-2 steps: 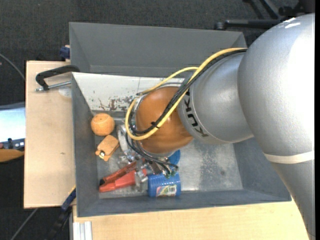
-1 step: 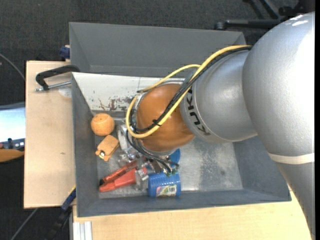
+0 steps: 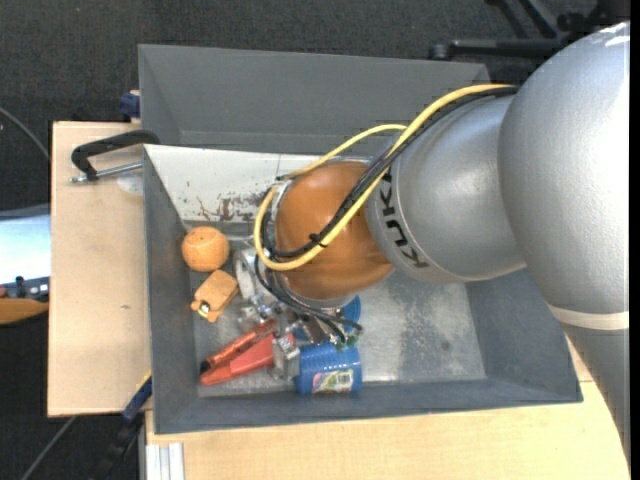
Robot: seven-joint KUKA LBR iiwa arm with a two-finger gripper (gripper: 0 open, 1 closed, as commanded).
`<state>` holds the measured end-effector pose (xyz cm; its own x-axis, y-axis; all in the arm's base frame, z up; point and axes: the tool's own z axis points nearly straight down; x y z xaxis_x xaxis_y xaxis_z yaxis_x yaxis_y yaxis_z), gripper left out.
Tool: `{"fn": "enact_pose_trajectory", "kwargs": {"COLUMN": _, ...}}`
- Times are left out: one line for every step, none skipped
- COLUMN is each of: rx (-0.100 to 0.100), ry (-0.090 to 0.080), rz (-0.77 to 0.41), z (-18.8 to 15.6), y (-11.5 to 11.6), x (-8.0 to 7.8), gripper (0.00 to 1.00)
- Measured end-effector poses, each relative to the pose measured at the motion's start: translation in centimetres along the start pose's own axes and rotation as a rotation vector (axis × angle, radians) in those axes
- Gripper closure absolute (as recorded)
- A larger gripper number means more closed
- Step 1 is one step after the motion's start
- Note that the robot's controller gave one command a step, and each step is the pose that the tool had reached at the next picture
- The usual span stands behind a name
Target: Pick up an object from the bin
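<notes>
**Position.** The gripper point(image 3: 275, 324) was low in the near-left part of the bin point(image 3: 440, 343), under the orange cover point(image 3: 325, 233) of the wrist. It could not be told whether it was open or closed, because the cover hid most of it. Nothing was seen to be held.

**Probable target.** The red tool point(image 3: 238, 356) lay flat close to the near wall, with its right end just beside the gripper. This was the nearest thing and is judged to be the one to be picked.

**Risks.**
- The blue box point(image 3: 328, 370) lay just right of the tool's end. A closing grip could catch both, or push the box against the near wall.
- The tool was long and would be taken at one end, so it could tilt or slip out on lifting.
- The near wall was close, which left little room to correct the approach.

**Surroundings.**
- The tan block point(image 3: 214, 294) lay just left of the gripper and could be nudged.
- The orange ball point(image 3: 204, 249) lay farther left, towards the far wall, clear of the work.
- The yellow cable point(image 3: 300, 260) looped round the cover, above the things in the bin.
</notes>
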<state>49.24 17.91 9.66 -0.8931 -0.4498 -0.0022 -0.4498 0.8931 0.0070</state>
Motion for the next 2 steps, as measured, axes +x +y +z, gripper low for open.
{"fn": "enact_pose_trajectory", "kwargs": {"rx": 0.001, "ry": -0.005, "rz": 0.0, "z": -2.41, "y": 0.01, "x": -0.12, "gripper": 1.0}}
{"fn": "enact_pose_trajectory", "kwargs": {"rx": 0.001, "ry": -0.009, "rz": 0.0, "z": -3.35, "y": 0.02, "x": -0.24, "gripper": 1.0}}
